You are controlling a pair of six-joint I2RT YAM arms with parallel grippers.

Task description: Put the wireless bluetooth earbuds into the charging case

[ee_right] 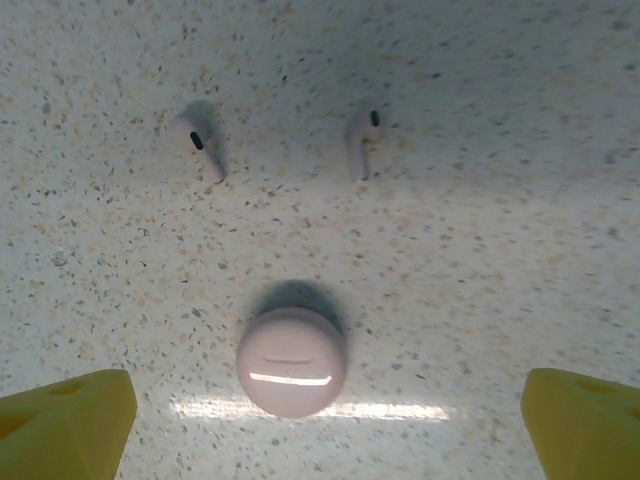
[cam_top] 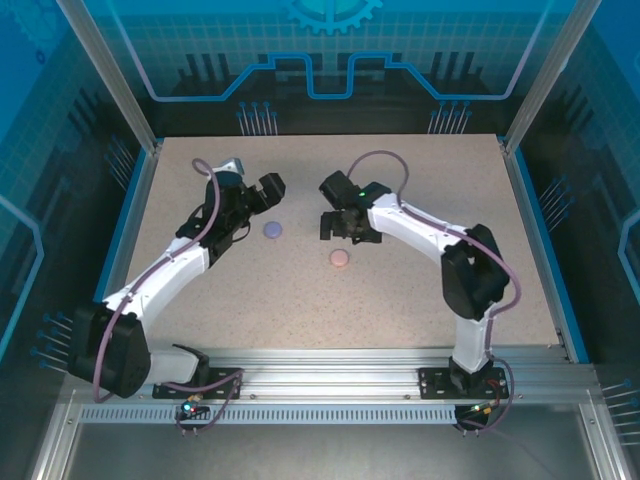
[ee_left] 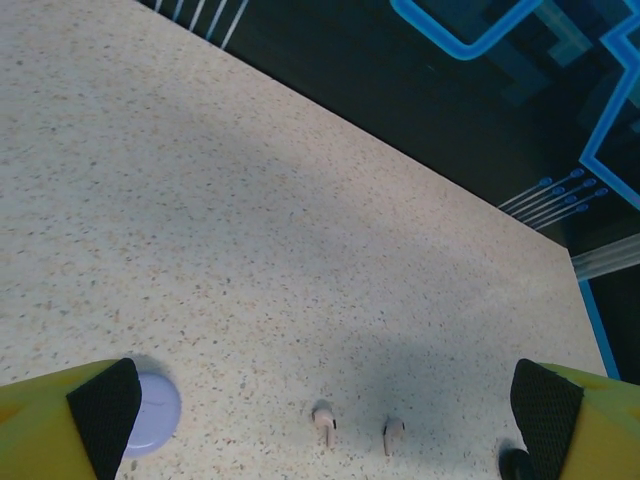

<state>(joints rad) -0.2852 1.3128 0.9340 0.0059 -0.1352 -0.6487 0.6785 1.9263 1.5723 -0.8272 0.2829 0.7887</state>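
The left gripper and right gripper held jaws apart, empty; a round pale pink case lay lower-centre, below two pink stemmed earbuds.

We count four small things, of two kinds.
Two are round cases: one pink case and one purple case, which lies near the pink case, to its upper left in the top view. Two are stemmed and pale pink: one earbud and a second earbud, both just beyond the pink case, apart from it.
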